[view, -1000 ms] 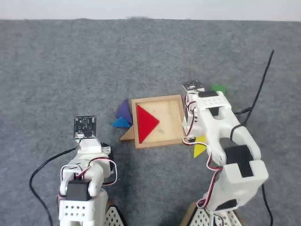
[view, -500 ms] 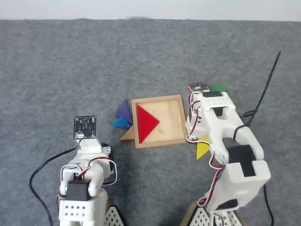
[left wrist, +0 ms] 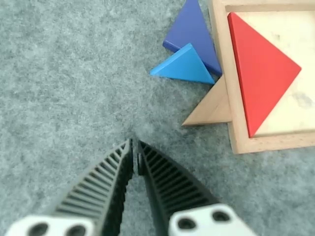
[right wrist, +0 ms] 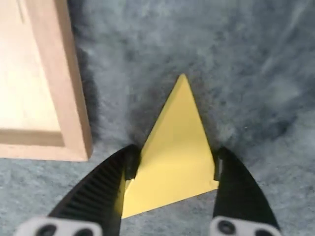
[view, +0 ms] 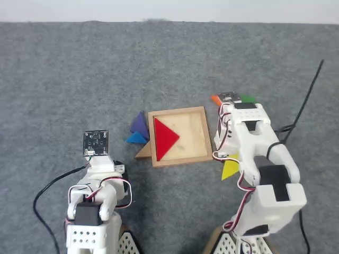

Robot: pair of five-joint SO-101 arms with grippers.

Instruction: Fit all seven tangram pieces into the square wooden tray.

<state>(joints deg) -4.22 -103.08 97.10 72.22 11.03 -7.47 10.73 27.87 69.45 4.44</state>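
The square wooden tray lies mid-table with a red triangle against its left side. By its left rim lie a purple triangle, a blue triangle and a plain wooden triangle. A yellow triangle lies on the mat just off the tray's near right corner. My right gripper is open, with one finger on each side of the yellow piece. My left gripper is shut and holds nothing, low over the mat short of the wooden triangle.
An orange piece and a green piece lie beyond the right arm, off the tray's far right corner. Grey mat covers the table. A black cable runs along the right side. The left arm stands near the front left.
The right arm has shifted to the right, away from the tray's right rim, uncovering the orange piece. The yellow triangle has slid slightly right with it. The left arm has kept still.
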